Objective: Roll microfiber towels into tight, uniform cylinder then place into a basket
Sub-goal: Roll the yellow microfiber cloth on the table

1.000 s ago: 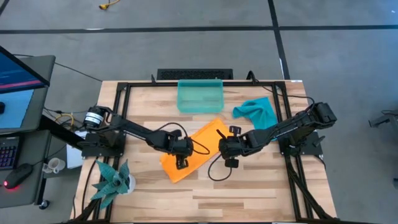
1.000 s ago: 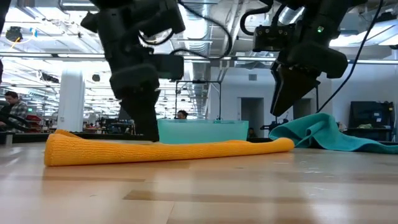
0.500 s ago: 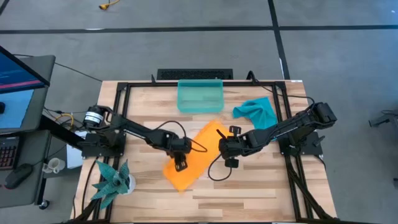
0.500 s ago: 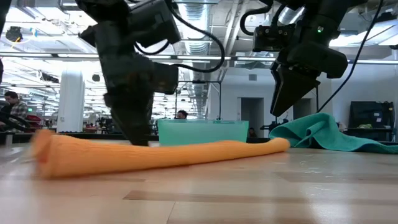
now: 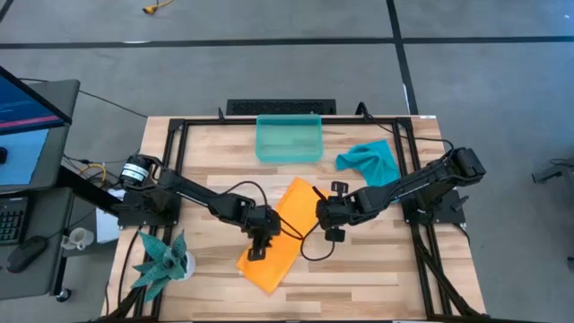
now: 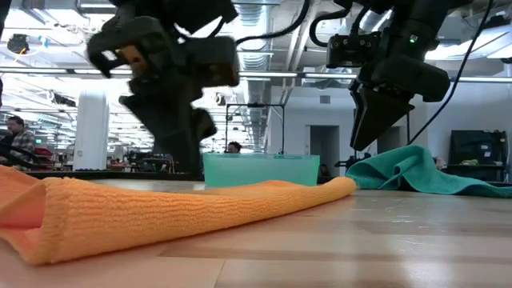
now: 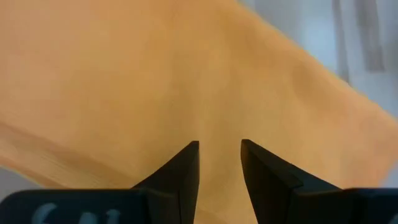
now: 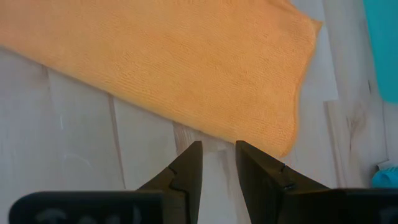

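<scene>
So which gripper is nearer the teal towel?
Right. The right gripper hangs beside the orange towel's edge, nearer the teal towel; the left gripper is over the orange towel, farther off.

Down at table level, the orange towel (image 6: 160,212) lies in a long low fold across the wooden table (image 6: 360,248), its near end bunched thick at the picture's left and its far end tapering toward the middle. The left gripper (image 6: 180,148) comes down dark and blurred behind the towel, its tips showing just above the cloth, while the right gripper (image 6: 376,120) hangs clear above the table with its fingers drawn to a narrow point. Behind them sits the sea-green basket (image 6: 260,170), and the teal towel (image 6: 416,172) lies crumpled on the right.
</scene>
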